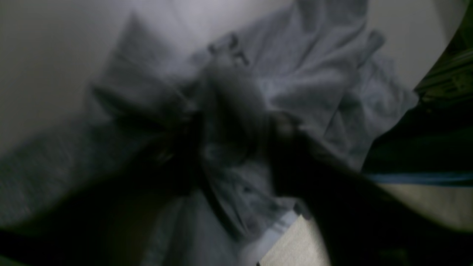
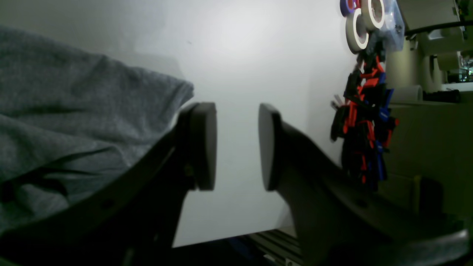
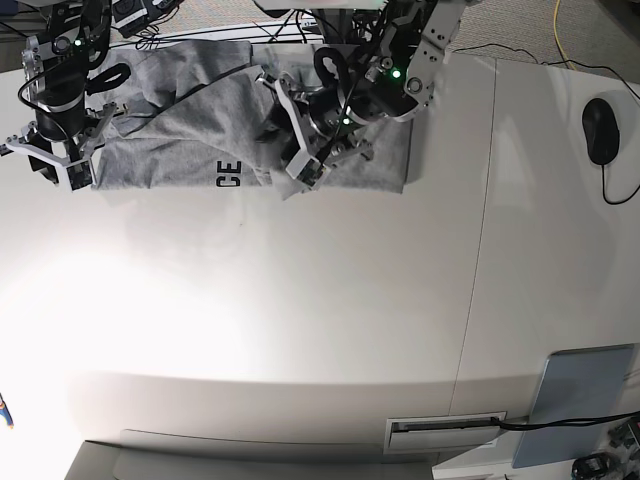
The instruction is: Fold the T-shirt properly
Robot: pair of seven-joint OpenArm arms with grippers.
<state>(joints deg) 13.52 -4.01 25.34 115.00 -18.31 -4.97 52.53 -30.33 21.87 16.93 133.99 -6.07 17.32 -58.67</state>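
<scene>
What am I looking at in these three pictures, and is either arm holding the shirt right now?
The overhead picture shows a white table with two robot arms at its far edge. The grey T-shirt lies crumpled there, with black letters showing.

The other two pictures come from cameras on the wrists. The right gripper, at the overhead picture's left, has its fingers apart with only bare table between them; the shirt lies just beside it.

The left gripper is over the middle of the shirt. Its own picture is dark and blurred: cloth bunches around the fingers, but a grip cannot be confirmed.

A black mouse and a flat grey-blue pad lie off to the side.
</scene>
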